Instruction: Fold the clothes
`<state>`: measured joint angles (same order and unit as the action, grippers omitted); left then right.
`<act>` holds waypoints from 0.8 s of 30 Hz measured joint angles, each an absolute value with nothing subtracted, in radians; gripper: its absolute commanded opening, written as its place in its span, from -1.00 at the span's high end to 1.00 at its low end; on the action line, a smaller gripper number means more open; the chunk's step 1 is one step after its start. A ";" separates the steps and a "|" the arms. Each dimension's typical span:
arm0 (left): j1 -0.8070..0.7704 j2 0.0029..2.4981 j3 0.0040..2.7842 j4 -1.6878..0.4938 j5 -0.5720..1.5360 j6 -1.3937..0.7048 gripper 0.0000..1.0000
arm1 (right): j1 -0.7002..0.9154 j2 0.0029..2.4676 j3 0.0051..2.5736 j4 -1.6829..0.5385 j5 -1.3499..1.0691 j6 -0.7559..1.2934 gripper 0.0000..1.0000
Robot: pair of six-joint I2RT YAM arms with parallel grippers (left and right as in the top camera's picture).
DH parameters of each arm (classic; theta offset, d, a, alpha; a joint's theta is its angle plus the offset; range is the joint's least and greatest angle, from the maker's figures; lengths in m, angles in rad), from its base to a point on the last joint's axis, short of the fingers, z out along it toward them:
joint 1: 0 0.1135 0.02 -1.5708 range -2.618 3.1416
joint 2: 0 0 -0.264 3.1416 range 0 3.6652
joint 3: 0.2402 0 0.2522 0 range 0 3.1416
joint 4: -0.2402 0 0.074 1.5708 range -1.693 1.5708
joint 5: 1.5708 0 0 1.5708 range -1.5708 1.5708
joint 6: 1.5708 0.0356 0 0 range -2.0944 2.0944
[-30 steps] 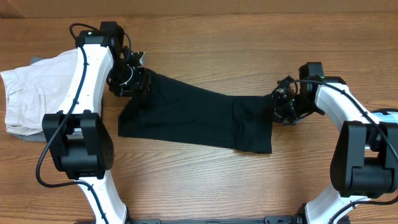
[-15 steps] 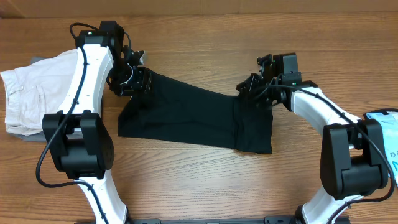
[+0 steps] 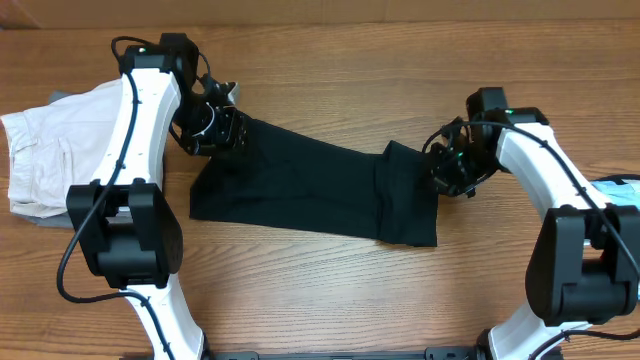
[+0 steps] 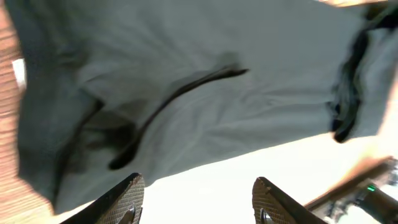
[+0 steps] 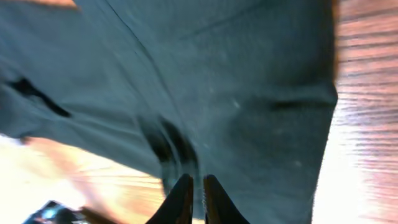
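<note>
Overhead, the black T-shirt (image 3: 310,190) lies spread across the middle of the table (image 3: 350,60), slanting from the far left toward the near right, with its right end folded back over itself. At its far left corner sits the left gripper (image 3: 222,128); the left wrist view shows its fingers (image 4: 127,196) spread apart with nothing between them. At the shirt's right edge, the right gripper (image 3: 440,168) has its fingers nearly together over the cloth; whether it pinches any fabric I cannot tell. Folded off-white clothing (image 3: 40,160) lies by the left edge, a light blue item (image 3: 625,190) at the right edge.
</note>
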<state>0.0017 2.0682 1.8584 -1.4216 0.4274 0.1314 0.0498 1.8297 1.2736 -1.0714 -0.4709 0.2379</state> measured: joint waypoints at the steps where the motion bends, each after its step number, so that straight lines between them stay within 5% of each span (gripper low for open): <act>1: 0.002 2.064 1.859 -1.422 0.445 0.134 -0.22 | 0.064 1.830 1.261 -1.059 -0.454 0.232 0.77; 11: 0.002 1.946 1.862 -1.452 0.538 0.138 -0.25 | 0.246 1.830 1.060 -0.850 -0.423 0.246 0.81; 24: 0.002 1.939 1.868 -1.452 0.547 0.138 -0.27 | 0.235 1.815 1.186 -1.029 -0.518 0.014 0.81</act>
<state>0.0017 1.9388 1.8683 -1.4521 0.5468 0.1383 0.2352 1.8149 1.1862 -1.0290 -0.5182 0.0143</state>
